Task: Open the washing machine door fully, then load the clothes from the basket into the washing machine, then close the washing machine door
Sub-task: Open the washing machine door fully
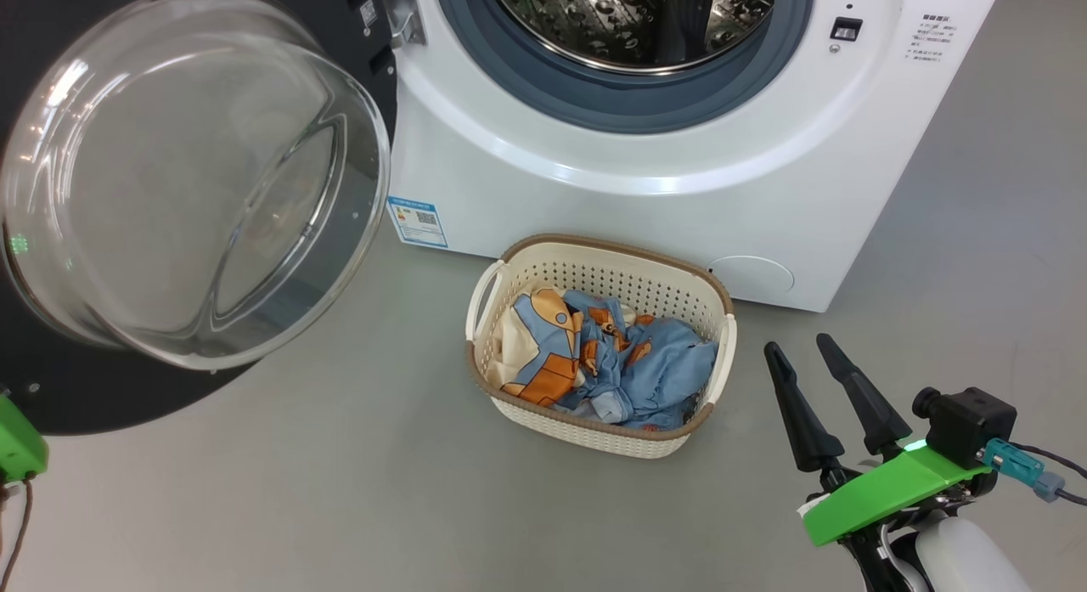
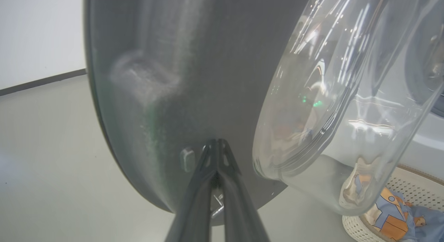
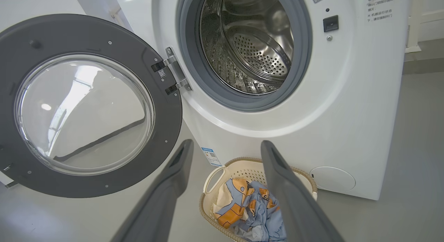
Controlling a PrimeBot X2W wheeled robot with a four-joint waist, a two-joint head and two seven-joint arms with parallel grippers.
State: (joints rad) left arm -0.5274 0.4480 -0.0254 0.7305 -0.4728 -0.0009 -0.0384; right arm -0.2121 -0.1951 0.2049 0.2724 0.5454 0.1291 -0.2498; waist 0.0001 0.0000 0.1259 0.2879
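the large round black-rimmed washing machine door [image 1: 51, 388] with its clear glass bowl stands swung wide at nine o'clock. the left tool [image 2: 216, 144] has its fingers together, tips at that rim. the big white washing machine [image 1: 594, 176] sits at twelve o'clock. just before it on the grey floor [image 1: 340, 490] stands the cream perforated plastic basket [image 1: 611, 245], holding blue-and-orange clothes [image 1: 611, 363]. the right tool [image 1: 796, 346], at four o'clock, has its fingers apart and empty.
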